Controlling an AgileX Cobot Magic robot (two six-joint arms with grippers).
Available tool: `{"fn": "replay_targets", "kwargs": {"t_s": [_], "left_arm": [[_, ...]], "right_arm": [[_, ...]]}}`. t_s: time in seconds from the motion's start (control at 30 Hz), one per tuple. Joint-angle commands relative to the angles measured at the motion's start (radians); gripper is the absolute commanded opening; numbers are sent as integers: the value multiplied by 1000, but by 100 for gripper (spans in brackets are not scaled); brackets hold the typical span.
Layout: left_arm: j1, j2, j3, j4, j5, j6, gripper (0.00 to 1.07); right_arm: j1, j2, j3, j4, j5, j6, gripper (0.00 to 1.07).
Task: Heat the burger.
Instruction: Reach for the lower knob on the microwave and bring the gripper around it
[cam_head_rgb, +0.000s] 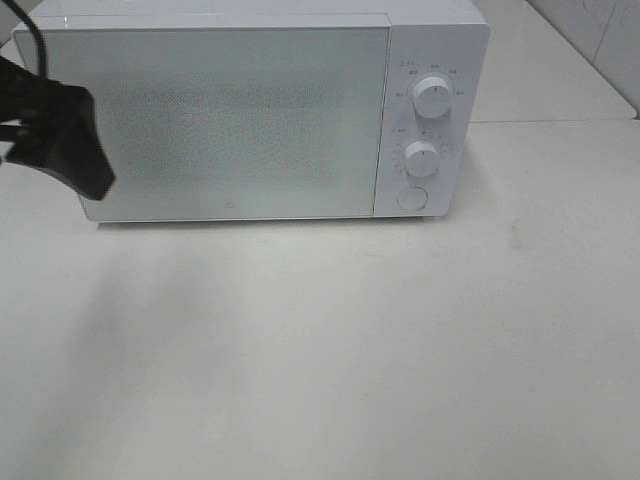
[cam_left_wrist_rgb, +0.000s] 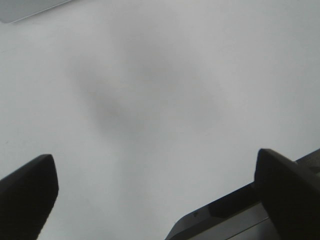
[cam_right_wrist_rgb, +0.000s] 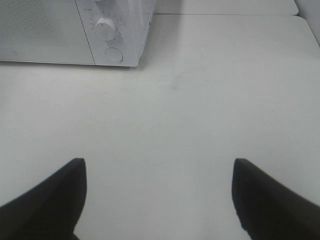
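By the microwave's (cam_head_rgb: 220, 110) left edge, left end effector (cam_left_wrist_rgb: 155, 157) aloft, spread wide; right end effector (cam_right_wrist_rgb: 158, 162) likewise spread.

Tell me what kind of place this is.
Probably a kitchen-style robot test bench rather than a home kitchen: a white microwave with its door shut and two round dials stands on a plain white table, and a black robot arm shows at the left edge.

A plain off-white table (cam_head_rgb: 400, 350) fills the lower frame under soft, even light, with a faint grey shadow (cam_head_rgb: 120, 300) at lower left. A seam (cam_head_rgb: 560, 121) at right joins a second table (cam_head_rgb: 540, 70). White tiles (cam_head_rgb: 610, 40) show at upper right
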Motion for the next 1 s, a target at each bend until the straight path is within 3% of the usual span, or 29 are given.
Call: {"fn": "replay_targets", "kwargs": {"t_s": [0.03,0.07,0.13,0.2,0.43,0.67,0.77,1.0], "left_arm": [[59,-41,10,0,32,15,102],[118,-81,41,2,38,26,102],[148,-101,59,2,42,32,102],[228,-161,119,1,43,47,101],[351,-310,267,4,40,22,101],[362,-453,386,19,49,14,101],[362,-597,484,23,48,14,101],[362,-782,576,38,69,15,101]], "right_arm": [[-5,-25,4,-3,-16,2,76],[-5,-25,4,-3,-16,2,76],[-5,-25,4,-3,-16,2,76],[-5,-25,4,-3,-16,2,76],[-5,-25,4,-3,-16,2,76],[-5,-25,4,-3,-16,2,76],[-5,-25,4,-3,-16,2,76],[-5,-25,4,-3,-16,2,76]]}}
